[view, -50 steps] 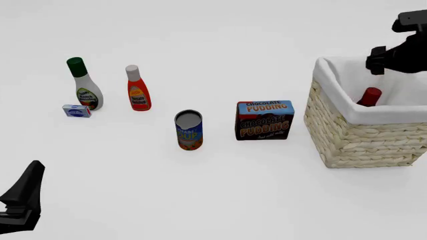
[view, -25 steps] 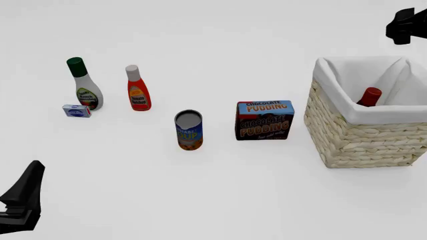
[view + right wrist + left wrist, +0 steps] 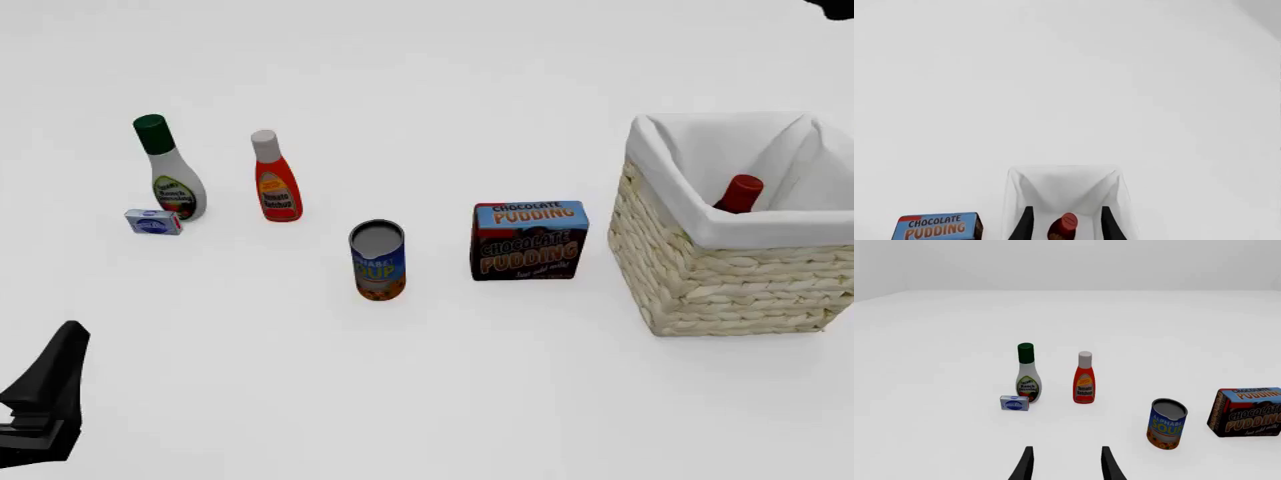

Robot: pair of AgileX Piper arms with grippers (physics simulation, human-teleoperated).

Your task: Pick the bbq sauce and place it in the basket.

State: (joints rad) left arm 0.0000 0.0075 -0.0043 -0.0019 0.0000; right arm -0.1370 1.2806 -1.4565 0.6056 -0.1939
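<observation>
BBQ sauce (image 3: pixel 741 192) standing inside basket (image 3: pixel 707 270) at right. Right gripper (image 3: pixel 1066 226) spread, empty, high above it; left gripper (image 3: pixel 1066 467) spread, idle, near left. Placement apparently complete; next, retreat only.

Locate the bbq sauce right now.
In the front view the bbq sauce sits inside the basket at the table's right, red cap showing above the cloth lining, right of the pudding box.
</observation>
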